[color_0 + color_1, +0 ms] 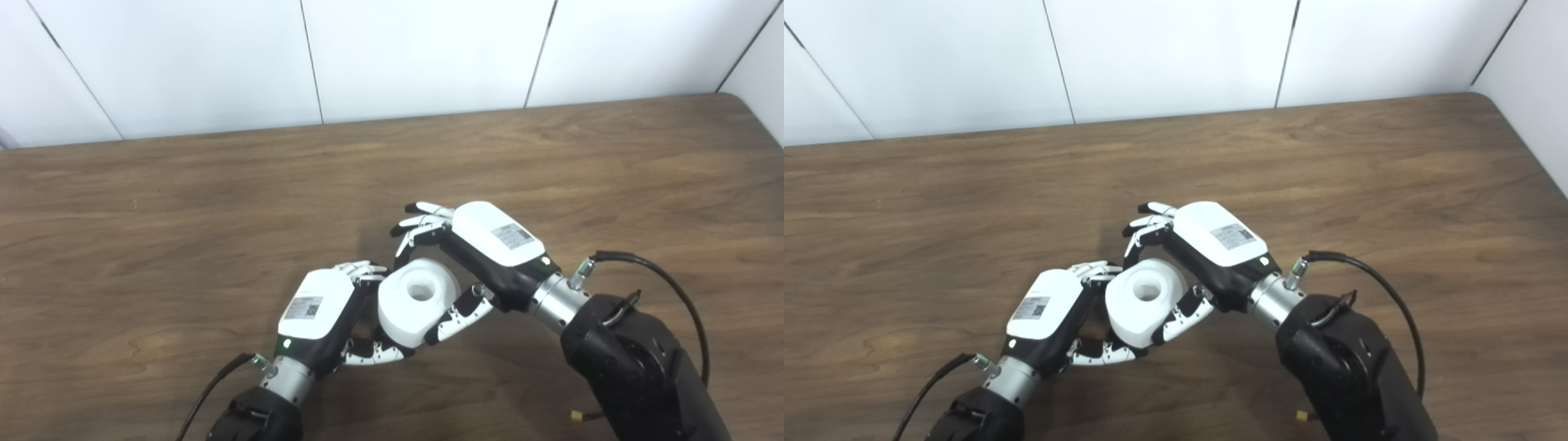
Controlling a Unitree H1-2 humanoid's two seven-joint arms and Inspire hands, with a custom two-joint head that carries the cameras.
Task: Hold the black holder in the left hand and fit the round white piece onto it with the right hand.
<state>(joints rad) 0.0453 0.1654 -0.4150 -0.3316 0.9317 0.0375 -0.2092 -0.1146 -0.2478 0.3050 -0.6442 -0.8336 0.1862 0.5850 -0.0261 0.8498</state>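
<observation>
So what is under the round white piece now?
Under the round white piece only the left robot hand shows, its fingers curled below. The black holder is covered, not visible.

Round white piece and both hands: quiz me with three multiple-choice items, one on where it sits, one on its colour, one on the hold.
1. Where is the round white piece?
A. Between the two hands, near the table's front edge
B. Alone at the far right corner of the table
C. Against the back wall

2. What colour is the table?
A. Grey
B. Brown wood
C. Green

3. What is the state of the right hand?
A. Resting flat on the table, away from the piece
B. Out of view
C. Thumb and fingers set around the piece

Answers:
1 A, the left hand and the right hand flank it.
2 B, wood grain shows across it.
3 C, the thumb lies on the near side and the fingers are by the far side.
</observation>
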